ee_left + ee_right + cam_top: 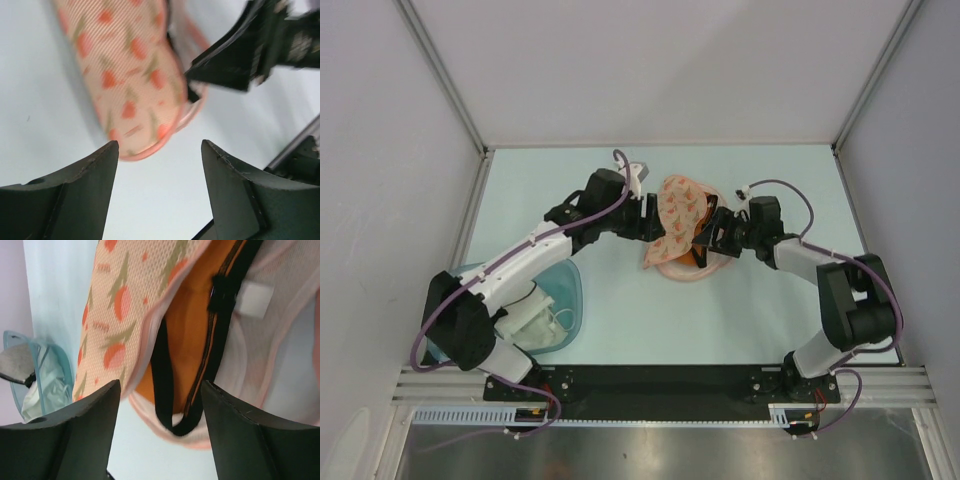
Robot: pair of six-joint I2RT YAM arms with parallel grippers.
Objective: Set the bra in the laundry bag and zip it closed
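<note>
The laundry bag (672, 215) lies mid-table, its printed lid (125, 305) raised partly over the pale lining (280, 340). Inside lies the orange bra (195, 330), and a black strap loop (165, 390) lies inside the bag's near rim. A bit of the bra (700, 262) shows at the bag's front edge. My left gripper (648, 218) is just left of the bag, open (160, 150), with only bare table between its fingers. My right gripper (712, 235) is at the bag's right side, open (160, 390), fingers either side of the strap loop without touching it.
A translucent teal tub (535, 310) holding a white garment stands at the front left beside the left arm's base, and shows again as the tub (30, 375) in the right wrist view. Pale walls enclose the table at the back and both sides.
</note>
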